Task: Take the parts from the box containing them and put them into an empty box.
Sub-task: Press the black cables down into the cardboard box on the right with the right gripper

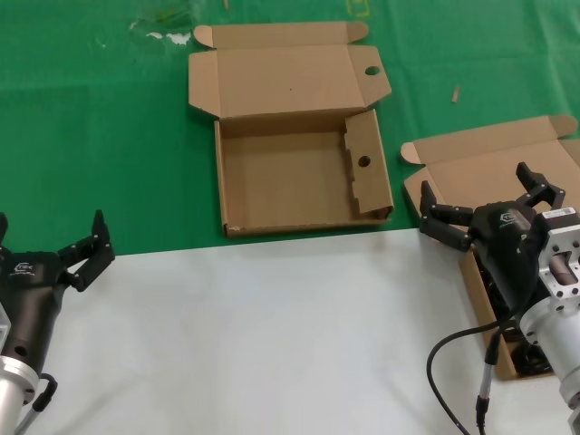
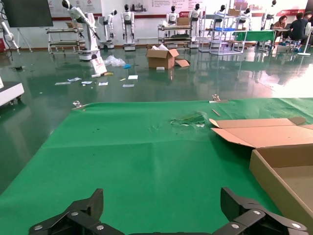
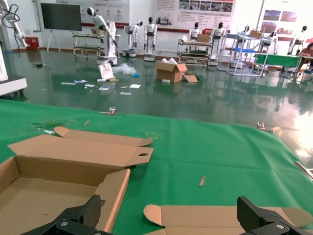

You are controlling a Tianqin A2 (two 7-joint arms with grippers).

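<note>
Head view: empty box (image 1: 299, 181) holds nothing; parts (image 1: 507, 349) remain in source box (image 1: 471, 172) beneath spread right gripper (image 1: 485, 204). Left gripper (image 1: 77, 246), spread, idles left of the empty box.

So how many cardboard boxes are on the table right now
2. The empty box lies open at the middle on the green cloth. The box containing them sits at the right, partly hidden behind the right gripper, whose jaws are spread. None seems hidden.

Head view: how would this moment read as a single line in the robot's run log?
right gripper: open, over box containing parts | left gripper: open, idle at table's left | empty box: nothing inside | parts: barely visible
</note>
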